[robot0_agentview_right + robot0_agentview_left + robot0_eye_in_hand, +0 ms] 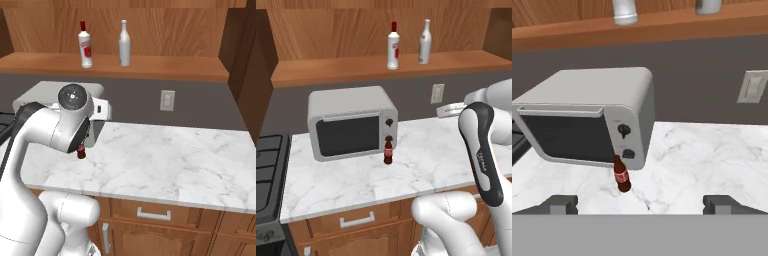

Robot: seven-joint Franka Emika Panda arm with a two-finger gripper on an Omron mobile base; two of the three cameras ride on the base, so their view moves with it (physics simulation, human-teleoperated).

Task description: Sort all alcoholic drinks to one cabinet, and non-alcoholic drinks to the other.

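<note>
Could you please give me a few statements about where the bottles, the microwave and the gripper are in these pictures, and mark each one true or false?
1. The cola bottle stands upright on the marble counter, in front of the microwave's right end. True.
2. The red-capped white bottle lies on its side on the counter. False: it stands upright on the wooden shelf above.
3. The plain pale bottle stands on the same shelf, to the right of the red-capped one. True.
4. The gripper is closed on the cola bottle. False: its jaws are open and empty, short of the bottle.
5. The microwave door is swung open. False: it is shut.
</note>
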